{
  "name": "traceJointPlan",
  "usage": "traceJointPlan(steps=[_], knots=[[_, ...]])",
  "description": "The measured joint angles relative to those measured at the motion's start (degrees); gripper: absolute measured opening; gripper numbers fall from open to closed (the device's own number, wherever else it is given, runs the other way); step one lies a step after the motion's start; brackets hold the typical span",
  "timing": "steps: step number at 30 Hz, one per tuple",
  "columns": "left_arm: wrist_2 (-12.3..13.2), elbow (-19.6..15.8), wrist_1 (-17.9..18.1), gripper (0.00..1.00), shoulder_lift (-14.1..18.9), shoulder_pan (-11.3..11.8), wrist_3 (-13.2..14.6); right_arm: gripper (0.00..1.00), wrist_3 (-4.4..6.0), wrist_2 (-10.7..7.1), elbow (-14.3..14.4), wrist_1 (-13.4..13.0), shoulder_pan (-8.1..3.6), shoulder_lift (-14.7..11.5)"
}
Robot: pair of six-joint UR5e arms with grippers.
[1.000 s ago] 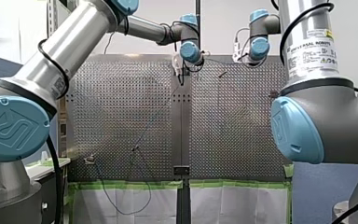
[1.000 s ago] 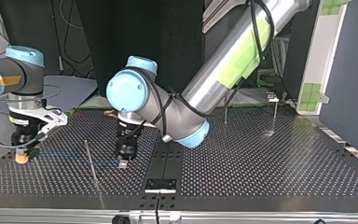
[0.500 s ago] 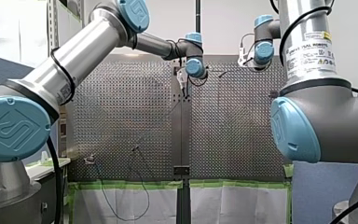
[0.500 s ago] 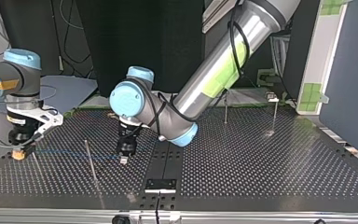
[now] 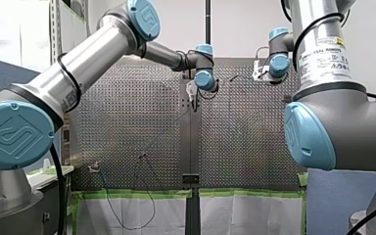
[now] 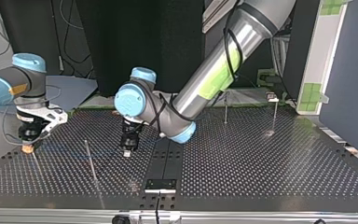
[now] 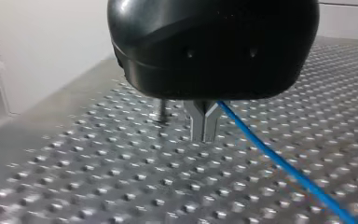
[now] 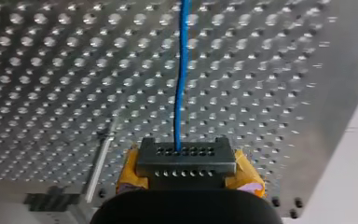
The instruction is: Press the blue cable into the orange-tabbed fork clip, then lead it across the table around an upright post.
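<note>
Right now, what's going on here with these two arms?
Both arms are working a blue cable over the perforated table. My right tool, with yellow pads, grips one stretch; my left tool is shut on it further along. The cable runs straight between them, past an upright post, not wrapped round it yet.

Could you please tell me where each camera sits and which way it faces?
Front view: behind and above the shoulders, looking over the perforated table; both arms show, my left gripper near its middle seam.
Top view: across the table, facing the arms; my right gripper at its left.
Left wrist view: along its own metal fingers at the blue cable.
Right wrist view: along its yellow pads, the cable running ahead.
Shared: both wrist views show the blue cable.
</note>
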Motion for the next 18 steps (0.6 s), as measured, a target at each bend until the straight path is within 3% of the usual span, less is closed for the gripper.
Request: traceJointPlan(steps=[4, 5, 6, 7, 8, 9, 10, 11, 12, 14, 18], knots=[[0.2, -0.6, 0.5, 0.0, -0.5, 0.1, 0.0, 0.0, 0.0, 0.05, 1.6, -0.9, -0.28, 0.4], [0.3, -0.6, 0.6, 0.05, -0.6, 0.1, 0.0, 0.0, 0.05, 0.04, 2.3, -1.4, -0.37, 0.5], [0.4, -0.7, 0.6, 0.16, -0.7, 0.1, 0.0, 0.0, 0.1, 0.03, 2.8, -1.9, -0.44, 0.5], [0.5, -0.7, 0.6, 0.16, -0.7, 0.1, 0.0, 0.0, 0.2, 0.01, 3.3, -2.4, -0.49, 0.6], [0.6, -0.7, 0.6, 0.43, -0.8, 0.1, 0.0, 0.0, 0.42, -0.02, 4.0, -3.1, -0.55, 0.6], [0.7, -0.7, 0.6, 0.58, -0.8, 0.1, 0.0, 0.0, 0.61, -0.05, 4.6, -3.6, -0.58, 0.7], [0.8, -0.7, 0.6, 0.58, -0.8, 0.1, 0.1, 0.0, 0.79, -0.11, 5.1, -4.2, -0.61, 0.7], [0.9, -0.7, 0.6, 0.73, -0.8, 0.1, 0.1, 0.0, 1.03, -0.22, 5.8, -4.8, -0.63, 0.7], [1.2, -0.8, 0.5, 0.95, -0.8, 0.1, 0.2, 0.0, 1.18, -0.32, 6.3, -5.3, -0.63, 0.8], [1.4, -0.8, 0.5, 1.0, -0.8, 0.1, 0.3, 0.0, 1.47, -0.52, 7.3, -6.3, -0.63, 1.1], [0.8, -0.8, 0.3, 1.0, -0.8, 0.2, 0.4, 0.0, 1.7, -0.72, 8.9, -8.3, -0.38, 2.5]])
